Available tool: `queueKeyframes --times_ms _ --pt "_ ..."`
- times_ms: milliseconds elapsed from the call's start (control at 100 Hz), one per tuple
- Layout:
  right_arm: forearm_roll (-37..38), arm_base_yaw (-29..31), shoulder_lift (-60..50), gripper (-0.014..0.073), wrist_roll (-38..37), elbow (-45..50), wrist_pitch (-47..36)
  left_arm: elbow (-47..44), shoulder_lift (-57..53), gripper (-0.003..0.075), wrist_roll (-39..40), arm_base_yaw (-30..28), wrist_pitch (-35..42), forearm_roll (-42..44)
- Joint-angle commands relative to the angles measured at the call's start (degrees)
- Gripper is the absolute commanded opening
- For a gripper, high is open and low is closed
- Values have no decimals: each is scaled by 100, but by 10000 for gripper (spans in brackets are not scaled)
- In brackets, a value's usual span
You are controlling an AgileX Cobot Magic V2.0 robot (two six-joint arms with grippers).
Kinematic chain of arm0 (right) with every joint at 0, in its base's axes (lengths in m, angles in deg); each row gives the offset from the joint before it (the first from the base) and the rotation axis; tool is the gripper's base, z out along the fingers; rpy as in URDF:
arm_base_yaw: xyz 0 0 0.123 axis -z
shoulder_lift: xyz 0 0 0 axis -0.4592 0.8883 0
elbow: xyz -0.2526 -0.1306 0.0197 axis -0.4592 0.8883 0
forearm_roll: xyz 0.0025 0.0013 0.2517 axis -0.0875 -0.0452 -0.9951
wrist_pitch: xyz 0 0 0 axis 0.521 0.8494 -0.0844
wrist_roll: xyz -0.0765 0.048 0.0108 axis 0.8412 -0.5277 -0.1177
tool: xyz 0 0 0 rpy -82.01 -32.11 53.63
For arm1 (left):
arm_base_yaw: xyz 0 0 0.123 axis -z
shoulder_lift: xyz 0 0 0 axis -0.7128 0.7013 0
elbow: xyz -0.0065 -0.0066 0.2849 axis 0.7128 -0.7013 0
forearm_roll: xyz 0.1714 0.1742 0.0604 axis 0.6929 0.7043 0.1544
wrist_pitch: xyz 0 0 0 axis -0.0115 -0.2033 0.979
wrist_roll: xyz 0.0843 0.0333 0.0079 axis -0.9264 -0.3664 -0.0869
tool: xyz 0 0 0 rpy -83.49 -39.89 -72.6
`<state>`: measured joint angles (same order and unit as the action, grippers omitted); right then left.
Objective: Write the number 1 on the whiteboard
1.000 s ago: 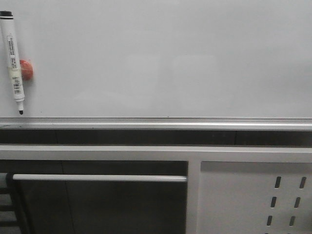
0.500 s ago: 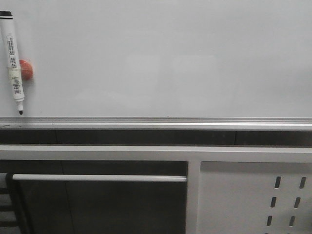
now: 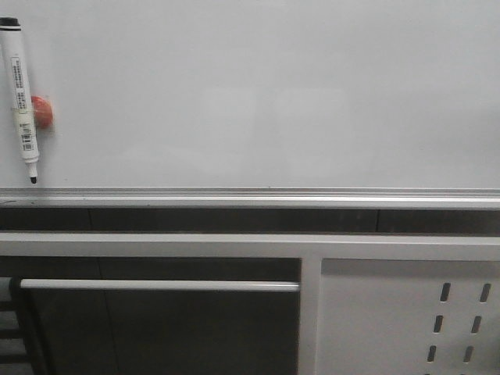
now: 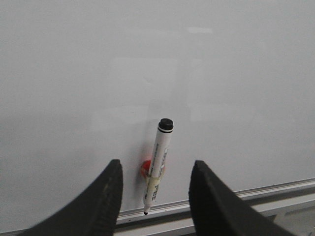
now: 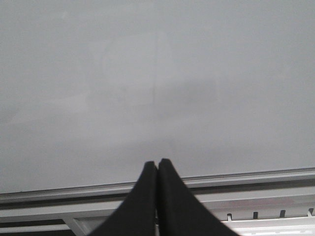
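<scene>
The whiteboard [image 3: 266, 94] is bare except at its far left. There a marker [image 3: 21, 98] hangs tip-down on a red magnet [image 3: 42, 112], just above the silver rail [image 3: 250, 195].

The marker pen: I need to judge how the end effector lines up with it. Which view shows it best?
The left wrist view: the white black-capped marker pen hangs centred between the open left end effector fingers. The front view shows it at the edge; the right wrist view shows none of it.
</scene>
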<state>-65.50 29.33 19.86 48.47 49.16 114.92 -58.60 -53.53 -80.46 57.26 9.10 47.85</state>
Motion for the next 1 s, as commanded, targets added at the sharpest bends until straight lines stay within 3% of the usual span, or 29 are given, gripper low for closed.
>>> queueKeyframes --times_ms 0,170,320,380,450,680,850,990 --pt "-9 -3 99 -79 54 -181 -433 98 61 301 -12 65 352 -82" --pt "-9 -3 99 -79 54 -181 -433 -526 50 301 238 174 973 259" --pt "-9 -3 99 -79 54 -181 -433 -1284 50 301 2622 702 2316 2076" --pt "-9 -3 99 -79 54 -181 -433 -1522 50 301 3171 1016 3101 2792" --pt "-9 -3 99 -79 54 -181 -433 -1674 65 301 3183 1335 3714 3186" --pt "-9 -3 99 -79 54 -181 -433 -1742 894 301 3161 1681 4157 3215" --pt "-9 -3 99 -79 54 -181 -433 -1935 2070 340 3161 1681 5776 3118" --pt "-9 -3 99 -79 54 -181 -433 -1960 3055 354 3161 1681 6664 2969"
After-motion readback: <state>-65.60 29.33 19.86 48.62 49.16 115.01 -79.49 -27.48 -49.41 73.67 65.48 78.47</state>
